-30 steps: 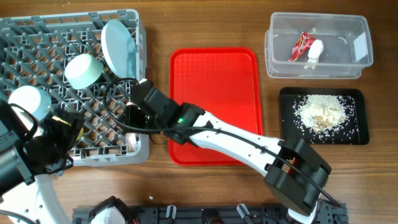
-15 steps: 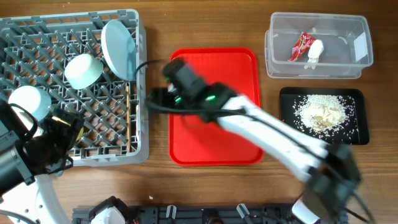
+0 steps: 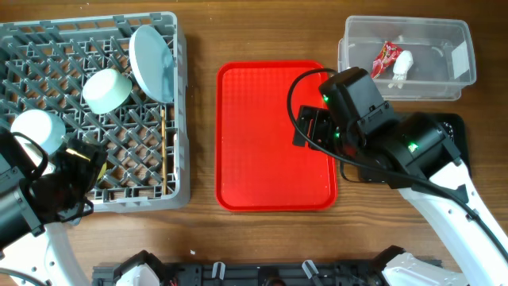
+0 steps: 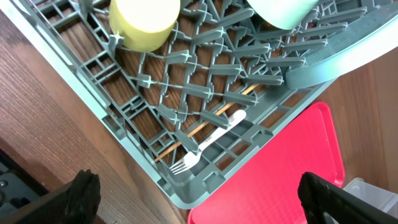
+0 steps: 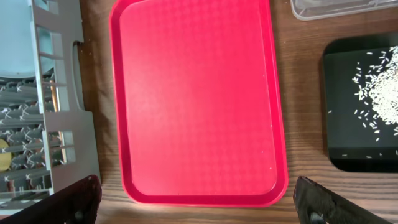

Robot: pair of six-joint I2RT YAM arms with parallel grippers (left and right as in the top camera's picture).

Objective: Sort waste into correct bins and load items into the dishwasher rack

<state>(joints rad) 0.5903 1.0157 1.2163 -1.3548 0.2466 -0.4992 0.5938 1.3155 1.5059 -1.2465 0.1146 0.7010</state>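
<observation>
The grey dishwasher rack (image 3: 48, 48) holds the pale blue plate (image 3: 152, 62) on edge, the mint-green bowl (image 3: 107, 89), the light blue bowl (image 3: 37, 129) and the chopstick (image 3: 163, 147) along its right side. In the left wrist view the yellow cup (image 4: 144, 22), the white fork (image 4: 208, 143) and the chopstick (image 4: 214, 115) lie in the rack. The clear tub (image 3: 432, 40) contains the red wrapper (image 3: 385, 57) and napkin (image 3: 402, 67). Rice (image 5: 379, 93) lies in the black tray (image 5: 348, 143). My right gripper (image 5: 199, 199) hangs open and empty over the red tray. My left gripper (image 4: 199, 196) is open at the rack's front corner.
The red serving tray (image 3: 262, 135) lies bare between the rack and the bins, and my right arm crosses its right edge and covers most of the black tray in the overhead view. Bare wooden table (image 3: 202, 48) lies between rack and tray.
My right gripper opened, left the white fork in the rack and swung right across the red tray toward the bins. The left arm has not moved.
</observation>
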